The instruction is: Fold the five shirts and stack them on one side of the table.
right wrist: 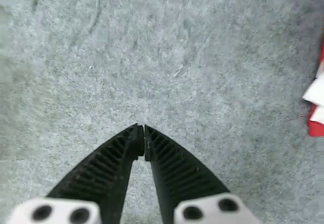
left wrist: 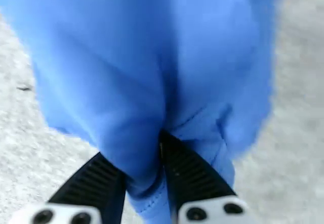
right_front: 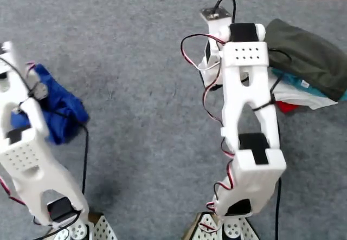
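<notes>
High view: we look down on a grey felt table [right_front: 141, 88] with two white arms side by side.

The right arm [right_front: 246, 88] stretches toward 12 o'clock. Beside it, at about 2 o'clock on the table, lies a stack of folded shirts [right_front: 306, 61]. A dark green shirt [right_front: 303, 53] is on top, with teal, white and red layers showing beneath. We judge this to be the chosen side for the pile, with four shirts already there.

The left arm [right_front: 27, 153] stands at about 8 o'clock. Next to it, at 9 o'clock and well apart from the stack, the blue shirt [right_front: 62, 110] sits bunched and unfolded, likely the last one to do.

In the left wrist view, the left gripper [left wrist: 134, 148] pinches a fold of the blue cloth between its ribbed jaws, probably to lift and spread it flat.

In the right wrist view, the right gripper [right wrist: 141, 128] has its tips pressed together on nothing. It hangs over bare felt beside the red shirt [right wrist: 316, 125], seemingly waiting.
</notes>
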You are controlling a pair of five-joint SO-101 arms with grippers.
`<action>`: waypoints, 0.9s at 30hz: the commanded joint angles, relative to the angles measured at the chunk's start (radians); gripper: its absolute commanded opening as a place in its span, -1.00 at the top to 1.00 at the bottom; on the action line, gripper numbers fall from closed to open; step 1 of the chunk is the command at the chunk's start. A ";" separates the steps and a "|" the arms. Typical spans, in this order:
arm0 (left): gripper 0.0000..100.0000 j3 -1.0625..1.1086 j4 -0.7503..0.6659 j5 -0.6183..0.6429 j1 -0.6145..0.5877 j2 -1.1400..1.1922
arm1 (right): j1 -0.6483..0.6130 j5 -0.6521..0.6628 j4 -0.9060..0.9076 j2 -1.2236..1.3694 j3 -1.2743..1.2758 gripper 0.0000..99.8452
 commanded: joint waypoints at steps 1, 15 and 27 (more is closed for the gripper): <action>0.96 0.147 0.005 0.006 0.187 -0.191 | -0.013 0.032 0.014 -0.143 -0.004 0.98; 0.96 0.855 -0.359 0.008 0.830 -0.840 | 0.085 0.215 0.014 -0.291 0.082 0.78; 0.49 0.919 -0.203 -0.012 0.399 -1.194 | -0.107 0.213 0.009 -0.282 0.113 0.37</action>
